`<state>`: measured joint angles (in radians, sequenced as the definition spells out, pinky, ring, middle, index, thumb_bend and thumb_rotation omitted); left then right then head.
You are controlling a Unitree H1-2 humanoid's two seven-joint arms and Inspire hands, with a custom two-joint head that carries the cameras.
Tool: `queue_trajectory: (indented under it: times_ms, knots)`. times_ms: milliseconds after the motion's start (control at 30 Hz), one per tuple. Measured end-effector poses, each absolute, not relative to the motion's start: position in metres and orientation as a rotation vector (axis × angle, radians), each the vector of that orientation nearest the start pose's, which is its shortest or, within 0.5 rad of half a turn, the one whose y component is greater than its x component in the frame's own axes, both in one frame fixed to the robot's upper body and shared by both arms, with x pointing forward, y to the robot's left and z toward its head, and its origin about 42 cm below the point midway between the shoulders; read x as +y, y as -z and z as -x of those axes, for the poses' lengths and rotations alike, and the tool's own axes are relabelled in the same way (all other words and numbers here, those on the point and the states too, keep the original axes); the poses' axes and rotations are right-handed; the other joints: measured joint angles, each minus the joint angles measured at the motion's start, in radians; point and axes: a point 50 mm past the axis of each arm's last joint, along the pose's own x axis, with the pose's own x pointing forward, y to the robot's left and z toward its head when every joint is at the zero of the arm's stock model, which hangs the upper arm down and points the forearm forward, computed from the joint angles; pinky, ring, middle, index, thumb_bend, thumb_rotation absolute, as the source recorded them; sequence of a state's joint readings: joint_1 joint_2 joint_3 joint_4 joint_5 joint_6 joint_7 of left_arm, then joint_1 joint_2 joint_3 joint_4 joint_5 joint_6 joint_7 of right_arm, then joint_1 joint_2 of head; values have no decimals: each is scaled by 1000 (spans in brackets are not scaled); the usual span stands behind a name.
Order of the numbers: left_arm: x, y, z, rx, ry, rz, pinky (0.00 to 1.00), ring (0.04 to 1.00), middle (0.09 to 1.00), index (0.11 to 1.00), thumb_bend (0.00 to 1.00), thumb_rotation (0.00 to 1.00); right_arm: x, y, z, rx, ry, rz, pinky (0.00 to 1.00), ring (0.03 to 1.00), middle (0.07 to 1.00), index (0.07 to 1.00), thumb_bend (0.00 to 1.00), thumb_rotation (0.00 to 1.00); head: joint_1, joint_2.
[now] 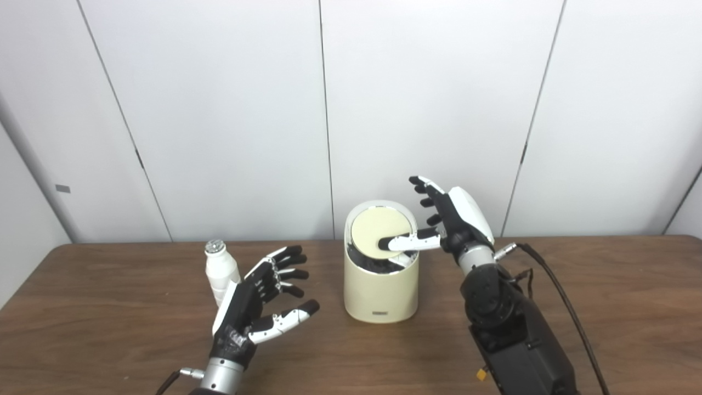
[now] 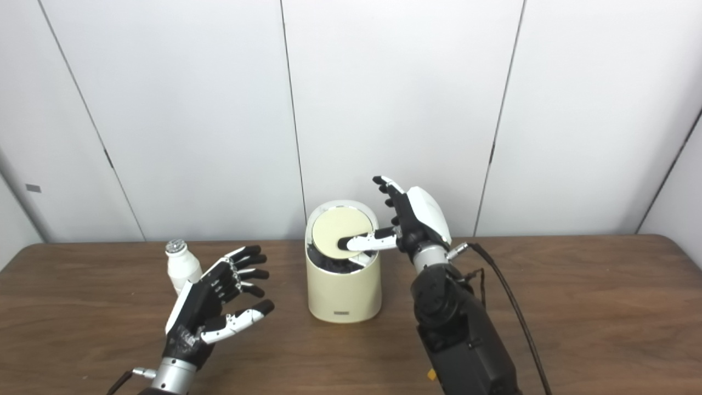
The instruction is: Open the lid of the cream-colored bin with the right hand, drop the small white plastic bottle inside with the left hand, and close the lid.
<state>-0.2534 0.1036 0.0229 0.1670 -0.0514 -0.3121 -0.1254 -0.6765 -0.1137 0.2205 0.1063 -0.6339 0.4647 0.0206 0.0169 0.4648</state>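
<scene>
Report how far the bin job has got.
Done: nothing complete. In hand: the right hand has its thumb on the lid, tilted to show a dark gap at the bin front. Left: the bottle stands on the table beside the open left hand; drop and closing remain.

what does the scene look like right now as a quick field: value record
bin: cream, upright on table
lid: tilted, dark gap showing at its front
right hand: open, thumb on the lid
bottle: white, upright, left of bin, not held
left hand: open, fingers spread, beside the bottle
</scene>
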Motion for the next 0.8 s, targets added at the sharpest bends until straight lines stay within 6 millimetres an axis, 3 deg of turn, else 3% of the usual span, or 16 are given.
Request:
queue_trajectory:
  times_ms: [133, 500, 800]
  knots:
    - [226, -153, -360, -394, 158, -70, 553, 688, 772, 805, 708, 92, -146, -293, -453, -248, 7, 925, 608, 816, 882, 887, 896, 223, 0, 3]
    - [221, -158, -359, -395, 162, -71, 564, 692, 776, 808, 723, 104, -137, -305, -448, -343, -2, 1166, 703, 832, 903, 884, 960, 198, 20, 20]
    - [222, -163, -355, -409, 162, -71, 562, 692, 779, 809, 718, 107, -130, -305, -448, -367, 5, 1238, 737, 841, 915, 894, 964, 209, 21, 34]
